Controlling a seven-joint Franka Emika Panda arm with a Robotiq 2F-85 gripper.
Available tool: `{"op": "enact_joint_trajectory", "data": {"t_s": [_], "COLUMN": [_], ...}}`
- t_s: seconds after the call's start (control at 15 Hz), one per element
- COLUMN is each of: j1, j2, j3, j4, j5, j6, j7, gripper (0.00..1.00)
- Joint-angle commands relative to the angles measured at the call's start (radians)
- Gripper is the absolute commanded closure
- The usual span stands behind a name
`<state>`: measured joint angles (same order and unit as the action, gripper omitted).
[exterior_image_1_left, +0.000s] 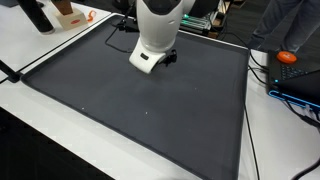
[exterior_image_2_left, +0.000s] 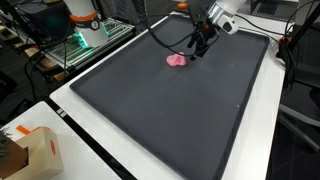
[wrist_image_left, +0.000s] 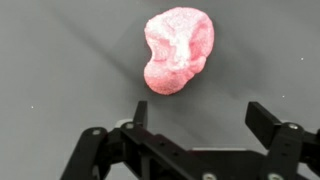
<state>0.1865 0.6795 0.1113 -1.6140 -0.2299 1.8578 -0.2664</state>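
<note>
A pink, crumpled, soft-looking lump lies on the black mat; in an exterior view the pink lump sits near the mat's far edge. My gripper hovers just short of it, open, with nothing between the black fingers. The lump is beyond the fingertips, nearer the left finger's side. In an exterior view the gripper hangs slightly above and beside the lump. From the opposite side, the white arm hides the lump.
The black mat covers most of a white table. A cardboard box stands at one corner. An orange object and cables lie off the mat's edge. A rack with green light stands behind.
</note>
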Motion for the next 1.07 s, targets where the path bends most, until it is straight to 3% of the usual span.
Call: {"op": "enact_joint_trajectory", "data": {"t_s": [0.0, 0.47, 1.0], "j1": [0.021, 0.044, 0.047], "j2": [-0.031, -0.069, -0.128], "j3": [0.024, 0.060, 0.085], "j4": [-0.074, -0.177, -0.295], "j5": [-0.094, -0.254, -0.339], "j6": [0.034, 0.067, 0.116], "j7": [-0.098, -0.248, -0.326], "gripper": [0.00, 0.00, 0.00]}}
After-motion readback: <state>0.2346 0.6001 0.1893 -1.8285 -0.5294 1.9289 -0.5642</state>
